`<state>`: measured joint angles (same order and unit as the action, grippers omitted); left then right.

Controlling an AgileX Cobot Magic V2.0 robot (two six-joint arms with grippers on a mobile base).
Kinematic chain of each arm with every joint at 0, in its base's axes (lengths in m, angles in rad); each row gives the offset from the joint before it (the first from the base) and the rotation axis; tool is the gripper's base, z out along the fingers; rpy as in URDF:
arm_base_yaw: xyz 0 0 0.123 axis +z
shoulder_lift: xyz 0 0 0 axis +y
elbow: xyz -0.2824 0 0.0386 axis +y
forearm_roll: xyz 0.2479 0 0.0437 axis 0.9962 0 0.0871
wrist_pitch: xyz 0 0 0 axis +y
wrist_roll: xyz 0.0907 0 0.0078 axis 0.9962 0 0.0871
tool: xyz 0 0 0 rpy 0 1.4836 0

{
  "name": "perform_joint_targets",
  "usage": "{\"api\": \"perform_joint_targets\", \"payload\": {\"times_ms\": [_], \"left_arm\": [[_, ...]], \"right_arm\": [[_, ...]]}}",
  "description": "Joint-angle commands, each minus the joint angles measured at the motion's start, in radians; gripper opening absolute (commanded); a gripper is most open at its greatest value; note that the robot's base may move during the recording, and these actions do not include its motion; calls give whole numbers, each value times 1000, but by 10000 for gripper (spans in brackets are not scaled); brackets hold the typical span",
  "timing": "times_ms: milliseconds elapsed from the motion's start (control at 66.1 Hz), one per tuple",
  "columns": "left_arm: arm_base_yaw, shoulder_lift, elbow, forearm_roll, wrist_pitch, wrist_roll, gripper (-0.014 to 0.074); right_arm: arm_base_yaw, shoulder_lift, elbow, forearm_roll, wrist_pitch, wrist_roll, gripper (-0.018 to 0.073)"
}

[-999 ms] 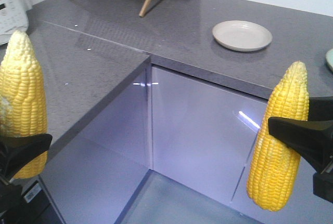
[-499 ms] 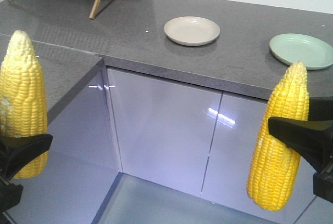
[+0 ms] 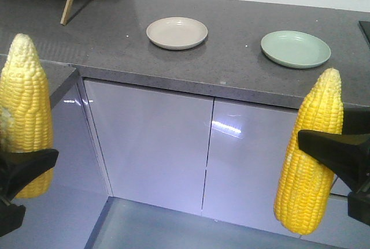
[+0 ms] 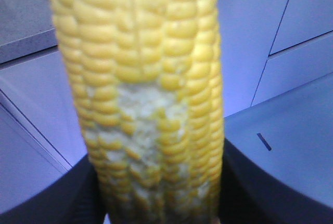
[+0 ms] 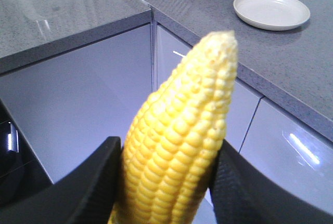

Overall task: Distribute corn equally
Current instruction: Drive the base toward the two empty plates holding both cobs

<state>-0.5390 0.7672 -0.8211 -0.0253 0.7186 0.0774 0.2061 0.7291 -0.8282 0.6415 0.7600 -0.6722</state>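
- Corn, two cobs, both off the counter: one cob stands upright at the left edge of the frame, the other cob upright at the right edge, each with its pale tip upward.
- Left gripper: fingers pressed against the lower half of the left cob, which shows a pale, worn patch of kernels.
- Right gripper: fingers pinching the right cob at about mid-length.
- Beige plate, upper centre, and green plate, upper right, sit well apart on the counter; both hold nothing.
- Step in hand, as judged: carrying one cob to each plate.
- Technique: keep both grips firm during the approach. Tilt each cob toward horizontal and lower it until it rests within the rim before letting go, since a cob released upright would likely topple and roll off.
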Motion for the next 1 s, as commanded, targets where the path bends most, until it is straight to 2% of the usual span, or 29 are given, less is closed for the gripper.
{"api": "perform_joint_targets", "payload": {"times_ms": [0, 984], "left_arm": [[-2, -6, -25, -10, -62, 0, 303], [-2, -6, -25, -10, -62, 0, 303]], "right_arm": [[-4, -4, -26, 34, -57, -6, 204], [-4, -4, -26, 34, -57, -6, 204]]}}
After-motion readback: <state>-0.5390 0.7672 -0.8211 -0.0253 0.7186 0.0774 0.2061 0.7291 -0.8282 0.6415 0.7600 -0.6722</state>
